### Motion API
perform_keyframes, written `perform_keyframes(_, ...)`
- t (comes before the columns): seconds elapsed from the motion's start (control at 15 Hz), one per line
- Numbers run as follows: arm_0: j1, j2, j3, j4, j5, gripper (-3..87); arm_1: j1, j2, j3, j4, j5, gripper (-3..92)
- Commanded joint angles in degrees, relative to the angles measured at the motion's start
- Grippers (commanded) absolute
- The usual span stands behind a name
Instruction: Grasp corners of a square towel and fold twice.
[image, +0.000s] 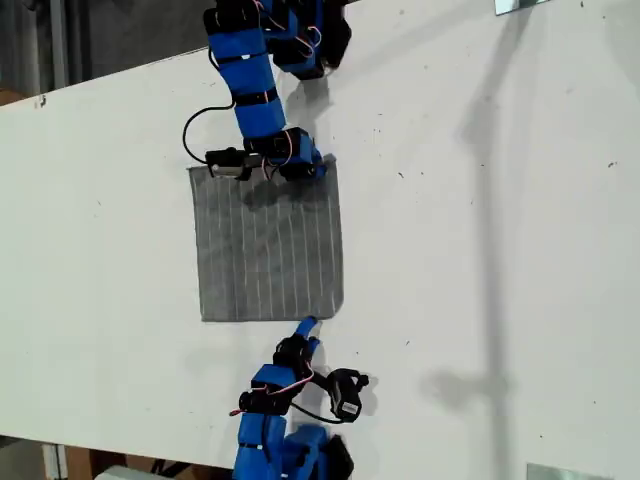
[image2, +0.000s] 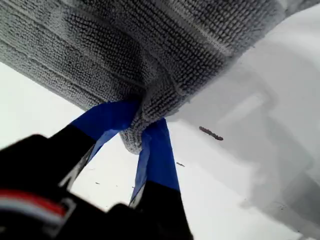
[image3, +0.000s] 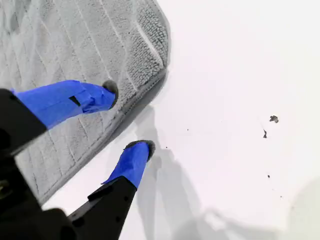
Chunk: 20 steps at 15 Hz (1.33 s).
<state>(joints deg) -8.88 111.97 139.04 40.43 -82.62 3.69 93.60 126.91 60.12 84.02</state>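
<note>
The grey striped towel (image: 268, 250) lies flat on the white table (image: 480, 250). My first gripper (image: 305, 168) comes in from the top of the exterior view and is shut on the towel's far corner (image2: 135, 142), which bunches between its blue fingers (image2: 157, 150). My second gripper (image: 306, 326) reaches from the bottom of the exterior view and stands open at the towel's near edge, beside a near corner (image: 335, 308). In the second wrist view one fingertip (image3: 110, 90) hovers over the towel (image3: 75, 45) and the other sits on bare table, short of the rounded corner (image3: 160, 50).
Metal brackets sit at the exterior view's top right (image: 520, 5) and bottom right (image: 560, 472). The table's edge runs along the exterior view's upper left (image: 100, 80). A black cable (image: 190, 125) loops beside the first arm.
</note>
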Motion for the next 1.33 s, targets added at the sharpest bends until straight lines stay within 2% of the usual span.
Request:
perform_keyframes(0.0, 0.09, -9.32, -8.61, 0.70, -0.70, 21.0, -1.76, 1.76, -1.41, 0.09, 0.44, 0.0)
perform_keyframes(0.13, 0.53, -16.87, -16.17, 2.20, -0.79, 22.2, -2.55, 2.64, -1.41, 0.00, 0.88, 0.0)
perform_keyframes(0.27, 1.05, -23.38, -23.55, 6.42, -1.93, 22.0, -3.25, 3.34, -1.41, 0.00, 1.32, 0.0)
perform_keyframes(0.4, 2.64, -26.98, -27.25, 6.86, -2.99, 20.8, -4.39, 3.87, -1.32, -0.09, 1.93, 0.0)
perform_keyframes(0.6, 5.62, -31.38, -35.51, 11.43, -3.96, 16.6, -6.15, 4.13, -1.32, -0.18, 2.81, 0.0)
perform_keyframes(0.67, 5.98, -31.38, -36.91, 12.66, -3.60, 11.6, -6.50, 4.13, -1.14, -0.18, 3.08, 0.0)
perform_keyframes(0.73, 5.89, -31.46, -37.27, 12.92, -3.43, -0.4, -6.77, 4.22, -1.05, -0.18, 3.16, 0.0)
perform_keyframes(1.07, 10.81, -34.98, -37.27, 10.90, -7.65, -0.4, -10.46, 7.12, -0.62, 0.26, 6.86, 0.0)
perform_keyframes(1.27, 16.88, -34.37, -37.09, 11.25, -11.43, -0.4, -18.11, 8.79, -0.62, 0.09, 13.71, 0.0)
